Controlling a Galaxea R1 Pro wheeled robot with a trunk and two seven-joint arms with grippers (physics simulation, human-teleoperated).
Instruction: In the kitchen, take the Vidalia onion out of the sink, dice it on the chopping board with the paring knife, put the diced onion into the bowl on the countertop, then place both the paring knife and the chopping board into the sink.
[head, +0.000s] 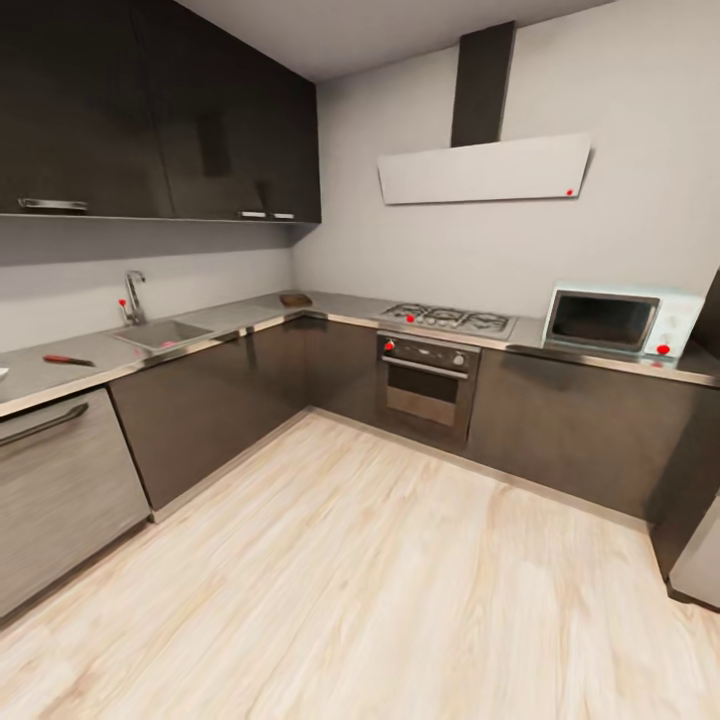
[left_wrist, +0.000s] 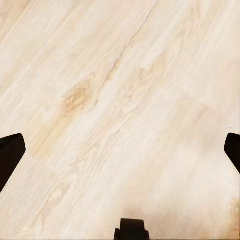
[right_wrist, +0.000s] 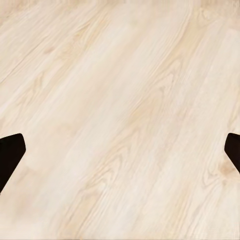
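I am out on the kitchen floor, away from the counter. The sink (head: 160, 333), a steel basin with a curved tap (head: 133, 296), is set in the grey countertop (head: 230, 318) along the left wall. The paring knife (head: 68, 360) lies on the counter on the near side of the sink. A brown chopping board (head: 296, 300) rests near the counter's corner. A white sliver at the left edge is the bowl (head: 3, 375). The onion is hidden. My left gripper (left_wrist: 120, 155) and right gripper (right_wrist: 120, 155) both hang open over the wooden floor, holding nothing.
A gas hob (head: 447, 319) and oven (head: 424, 385) stand on the far wall under a white hood (head: 484, 170). A microwave (head: 618, 322) sits at the right. Dark cabinets (head: 210, 400) line the counters, and the light wood floor (head: 380, 580) lies in front of them.
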